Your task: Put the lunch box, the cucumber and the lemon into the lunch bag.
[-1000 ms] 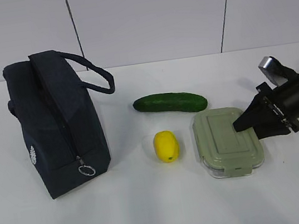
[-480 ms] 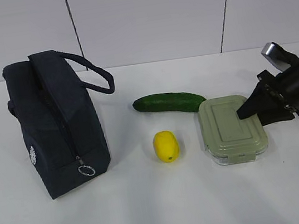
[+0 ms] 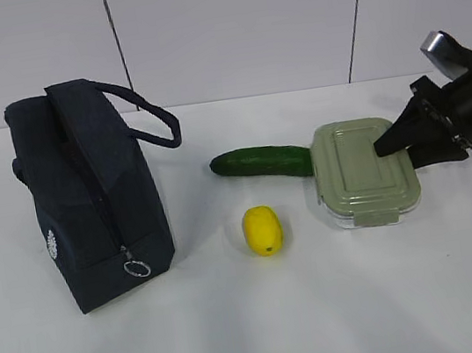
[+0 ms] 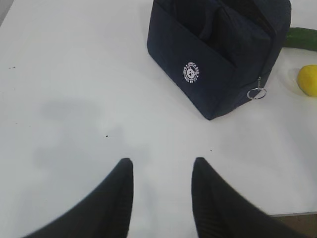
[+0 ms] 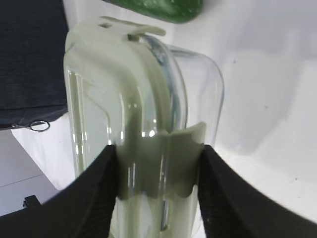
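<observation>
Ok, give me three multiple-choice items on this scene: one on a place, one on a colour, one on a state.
1. Where does the lemon lie?
A. between the lunch bag and the lunch box
B. inside the bag
C. on the box lid

2. What colour is the box lid?
A. red
B. pale green
C. white

3. What is the right pincer doing?
A. hanging open over bare table
B. clamped on the lunch box
C. gripping the cucumber

Answers: 1 A, the exterior view shows it on the table with the bag on one side and the box on the other. 2 B, the lid is sage green in both views. 3 B, the right wrist view shows both fingers pressed against the box's end.
</observation>
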Robot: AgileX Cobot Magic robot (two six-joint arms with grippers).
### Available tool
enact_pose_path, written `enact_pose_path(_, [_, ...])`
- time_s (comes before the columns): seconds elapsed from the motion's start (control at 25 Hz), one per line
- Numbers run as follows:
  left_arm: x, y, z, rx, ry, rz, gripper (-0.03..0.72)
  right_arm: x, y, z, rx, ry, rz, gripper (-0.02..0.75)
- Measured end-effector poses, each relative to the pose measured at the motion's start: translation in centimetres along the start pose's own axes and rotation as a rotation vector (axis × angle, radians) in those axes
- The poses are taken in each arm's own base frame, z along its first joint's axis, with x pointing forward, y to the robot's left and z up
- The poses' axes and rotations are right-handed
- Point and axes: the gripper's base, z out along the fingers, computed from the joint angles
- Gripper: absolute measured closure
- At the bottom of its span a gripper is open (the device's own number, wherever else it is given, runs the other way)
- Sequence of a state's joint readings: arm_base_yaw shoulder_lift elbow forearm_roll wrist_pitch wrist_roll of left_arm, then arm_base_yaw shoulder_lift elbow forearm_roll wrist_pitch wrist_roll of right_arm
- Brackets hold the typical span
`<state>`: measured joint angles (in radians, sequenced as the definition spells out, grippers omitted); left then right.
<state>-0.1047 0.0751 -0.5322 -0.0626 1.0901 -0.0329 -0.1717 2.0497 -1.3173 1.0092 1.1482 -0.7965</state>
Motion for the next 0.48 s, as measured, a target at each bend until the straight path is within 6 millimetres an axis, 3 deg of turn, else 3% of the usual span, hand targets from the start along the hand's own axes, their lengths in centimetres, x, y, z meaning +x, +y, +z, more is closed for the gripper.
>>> enact_pose_path(0.48, [-0.1,-0.1,0.1,0.011,0.009,-0.006,0.412,-0.6,2.2,-1.4,-0.045,-0.076,-0.003,0.365])
